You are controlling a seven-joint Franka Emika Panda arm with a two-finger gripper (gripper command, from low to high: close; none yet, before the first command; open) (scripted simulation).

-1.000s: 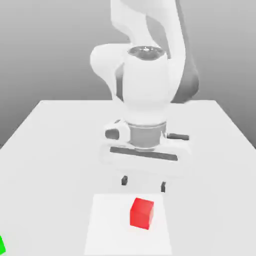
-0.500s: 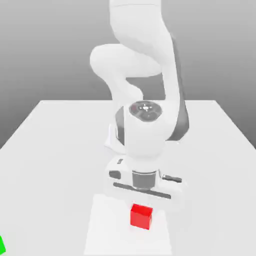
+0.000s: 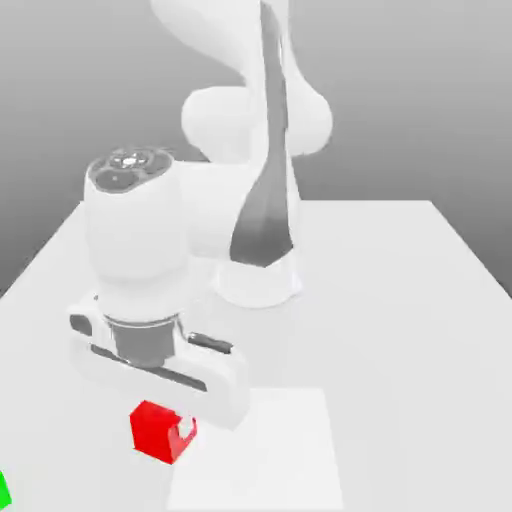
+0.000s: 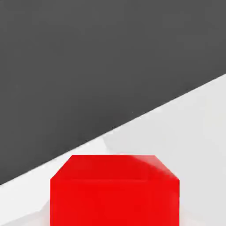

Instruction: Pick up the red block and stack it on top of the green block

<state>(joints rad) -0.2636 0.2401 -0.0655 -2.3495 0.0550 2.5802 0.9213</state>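
Exterior view has the red block [image 3: 157, 432] gripped by the end effector [image 3: 180, 425], so it's clamped shut on the thing, with a bit of pale fingertip [image 3: 186, 427] seen against one face. The block is held right under the hand's wide white body, near the left edge of the white sheet [image 3: 262, 450], going by the exterior view's left. A sliver of the green block [image 3: 4, 491] can be spotted way down by the exterior view's bottom left corner, cut off by the frame, with a stretch of pale tabletop [image 3: 385, 350] between it and the red one. In the hand view, the red block is seen up close, two of its faces turned to the camera, with pale tabletop and a big dark grey area behind, split by a slanted line.
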